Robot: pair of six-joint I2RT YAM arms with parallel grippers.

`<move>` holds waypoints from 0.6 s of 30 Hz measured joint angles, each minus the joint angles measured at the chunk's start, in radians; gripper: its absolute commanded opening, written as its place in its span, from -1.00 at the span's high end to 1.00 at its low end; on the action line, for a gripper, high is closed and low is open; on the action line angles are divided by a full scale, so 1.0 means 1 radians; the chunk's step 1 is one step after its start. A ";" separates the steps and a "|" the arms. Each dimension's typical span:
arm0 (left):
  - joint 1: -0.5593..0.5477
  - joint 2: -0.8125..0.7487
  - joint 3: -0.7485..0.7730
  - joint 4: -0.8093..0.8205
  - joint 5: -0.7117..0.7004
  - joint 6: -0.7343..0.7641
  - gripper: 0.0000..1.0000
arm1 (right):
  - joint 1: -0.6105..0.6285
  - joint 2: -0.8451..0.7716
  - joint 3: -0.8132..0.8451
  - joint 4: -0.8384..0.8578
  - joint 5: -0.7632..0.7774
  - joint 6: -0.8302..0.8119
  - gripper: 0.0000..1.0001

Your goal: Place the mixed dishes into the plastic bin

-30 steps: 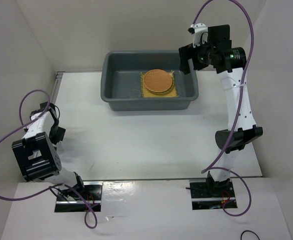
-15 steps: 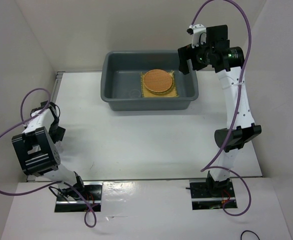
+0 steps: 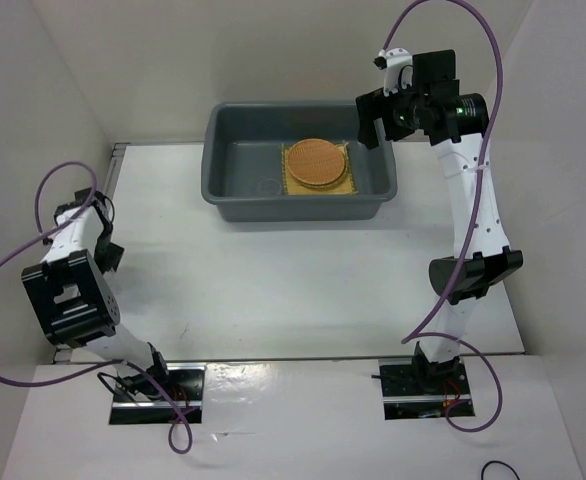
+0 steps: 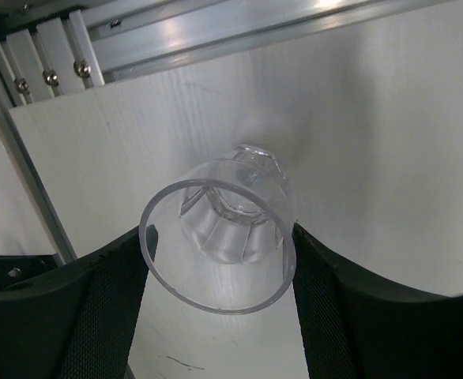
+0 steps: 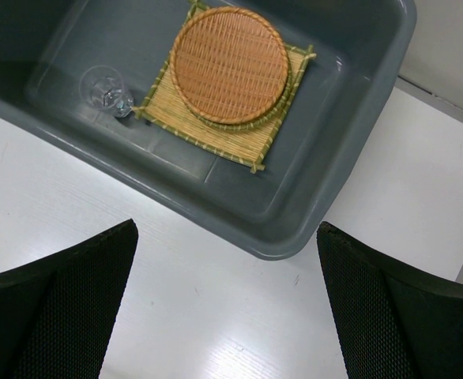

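One glass cup (image 4: 230,229), centre of the left wrist view, lies outside the plastic bin (image 3: 235,207). The left gripper (image 4: 216,237) has just narrowed onto it, so it looks ready for lifting. The right gripper (image 5: 225,230) hangs wide open and empty over the bin.

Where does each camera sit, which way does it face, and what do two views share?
Top external: above and behind the bases, looking down on the white table; left arm and right arm show.
Left wrist: on the left arm, facing the tabletop; small clear glass cup between the left gripper's black fingers.
Right wrist: above the large grey plastic bin, looking down into it; right gripper's black fingers at bottom corners.
Shared: top and right wrist both show the bin, round orange-brown woven disc on square yellow bamboo mat.
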 measured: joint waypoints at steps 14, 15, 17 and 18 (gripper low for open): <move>-0.066 -0.103 0.517 0.139 0.307 0.085 1.00 | 0.000 0.003 0.000 0.000 0.001 0.000 -0.97; -0.077 -0.094 0.540 0.161 0.343 0.085 1.00 | 0.000 0.003 0.000 0.000 0.001 0.000 -0.97; -0.105 -0.051 0.594 0.195 0.408 0.090 1.00 | 0.000 0.003 0.000 0.000 0.002 0.000 -0.97; -0.125 -0.019 0.624 0.216 0.437 0.098 1.00 | 0.000 0.003 0.000 0.000 0.002 0.000 -0.97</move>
